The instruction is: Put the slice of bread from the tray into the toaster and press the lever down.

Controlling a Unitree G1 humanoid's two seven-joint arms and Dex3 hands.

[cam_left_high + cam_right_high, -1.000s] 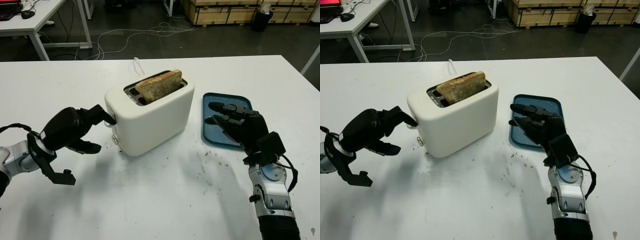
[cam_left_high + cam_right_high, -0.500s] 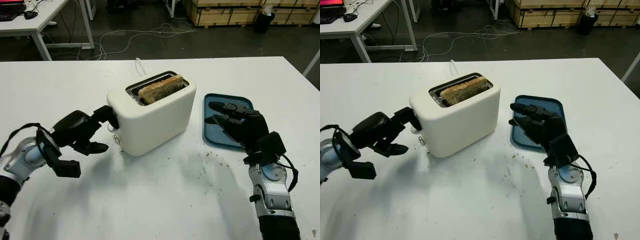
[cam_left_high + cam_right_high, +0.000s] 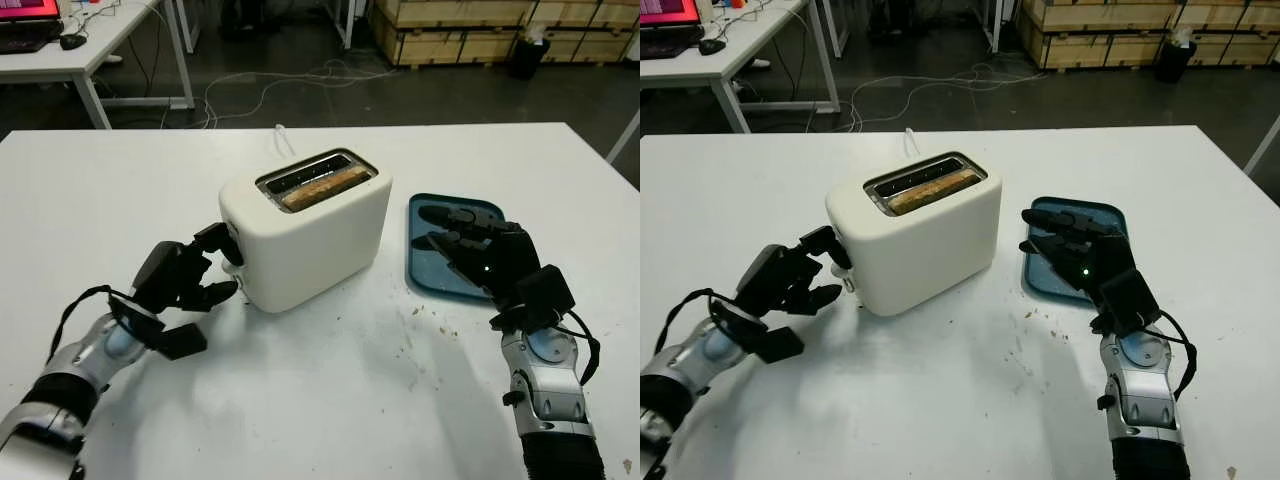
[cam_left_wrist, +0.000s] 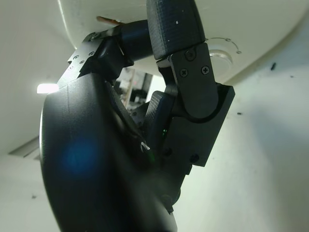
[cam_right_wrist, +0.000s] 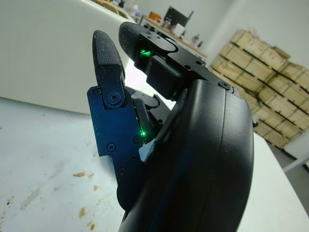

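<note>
Toaster (image 3: 310,240): cream-white, smooth matt shell with rounded corners, two long dark-rimmed slots on top; stands near the middle of the counter (image 3: 300,400), turned at an angle. A white cord (image 3: 281,135) runs off behind it.

Slice of bread (image 3: 322,187): brown, rough-crusted, sunk in the nearer slot so that its top edge sits about level with the slot rim. One second ago it stood well proud of the toaster; half a second ago it was partly lowered.

Lever (image 3: 234,243): small white tab on the toaster's left end face, now low on that face, above a small round dial (image 4: 219,54).

Left hand (image 3: 190,276): black, hard-shelled, jointed; fingers curled, one fingertip (image 3: 222,236) hooked against the lever, holding nothing else. It sits lower and closer to the counter than in the earlier frames, the forearm stretched out along the surface.

Right hand (image 3: 478,247): black, same build, a green light on its palm side; open, holding nothing, poised over the tray. Position unchanged from the earlier frames.

Tray (image 3: 432,275): teal-blue, flat, rectangular with rounded corners and a low raised rim; lies just right of the toaster.

Counter: white, flat, matt; brown crumbs (image 3: 412,340) scattered in front of the tray and toaster.
</note>
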